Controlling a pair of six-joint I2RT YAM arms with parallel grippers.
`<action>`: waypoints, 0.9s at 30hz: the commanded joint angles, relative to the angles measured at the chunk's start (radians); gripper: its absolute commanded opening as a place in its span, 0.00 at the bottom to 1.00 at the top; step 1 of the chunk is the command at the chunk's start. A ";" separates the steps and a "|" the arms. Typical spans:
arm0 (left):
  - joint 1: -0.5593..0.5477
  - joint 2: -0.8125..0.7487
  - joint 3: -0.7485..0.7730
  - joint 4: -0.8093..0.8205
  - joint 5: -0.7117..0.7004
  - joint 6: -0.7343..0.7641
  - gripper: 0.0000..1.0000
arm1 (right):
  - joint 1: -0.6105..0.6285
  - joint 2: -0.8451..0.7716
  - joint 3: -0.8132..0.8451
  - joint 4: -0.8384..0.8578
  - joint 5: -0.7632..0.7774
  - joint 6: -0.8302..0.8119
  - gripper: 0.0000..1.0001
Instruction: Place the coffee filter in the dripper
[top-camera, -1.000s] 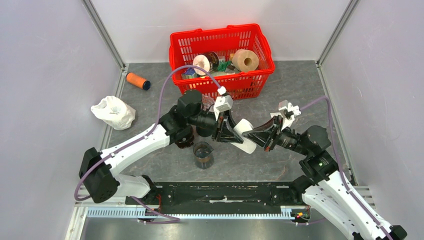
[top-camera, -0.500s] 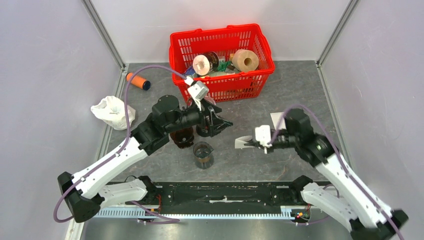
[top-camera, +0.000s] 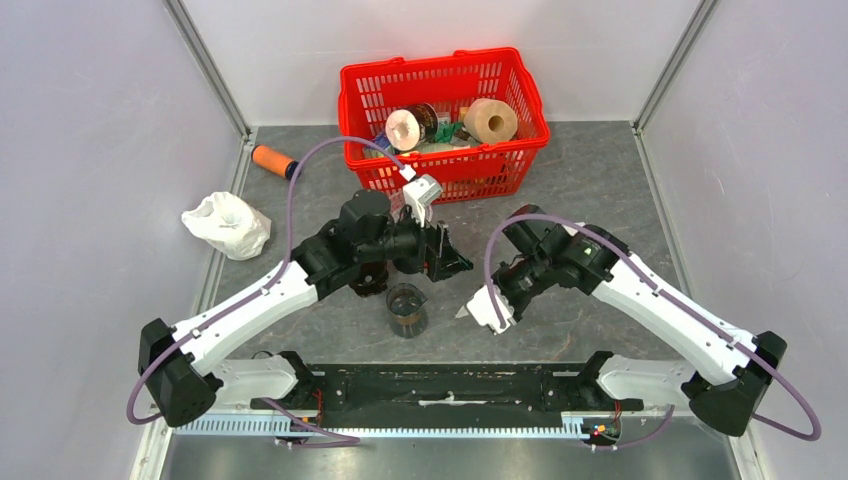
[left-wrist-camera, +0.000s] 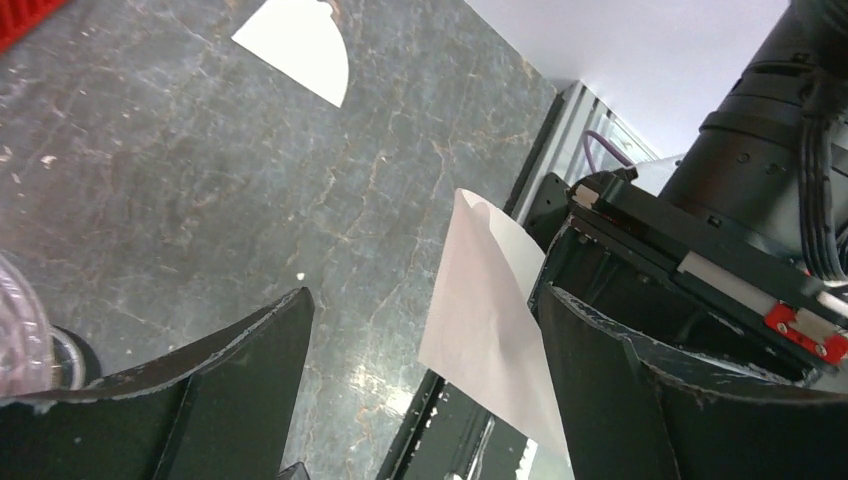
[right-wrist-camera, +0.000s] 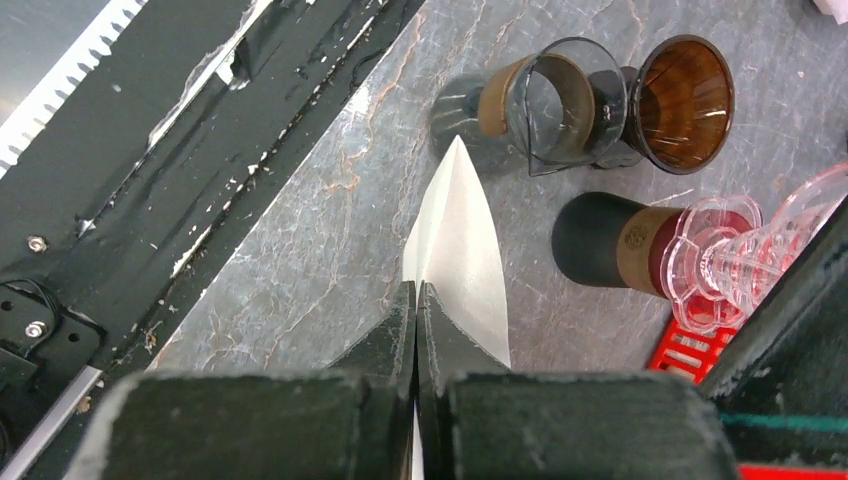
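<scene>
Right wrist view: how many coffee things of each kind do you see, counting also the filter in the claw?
Paper filter: 1
Drippers: 2 (brown dripper, pink dripper)
Glass cup: 1
Dark jar: 1
Total: 5

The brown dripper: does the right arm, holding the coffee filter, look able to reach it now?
Probably not yet: seen from above, the left arm hangs over the brown dripper, and the glass server stands between it and the right fingers, shut on the coffee filter.
</scene>
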 joint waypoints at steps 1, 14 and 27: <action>0.000 0.024 -0.029 0.071 0.113 -0.067 0.90 | 0.067 -0.019 -0.020 0.044 0.119 0.016 0.00; -0.005 0.018 -0.144 0.113 0.207 -0.140 0.90 | 0.102 0.003 -0.045 0.102 0.230 0.100 0.00; -0.037 0.033 -0.126 0.068 0.129 -0.072 0.89 | 0.102 0.009 -0.033 0.102 0.245 0.147 0.00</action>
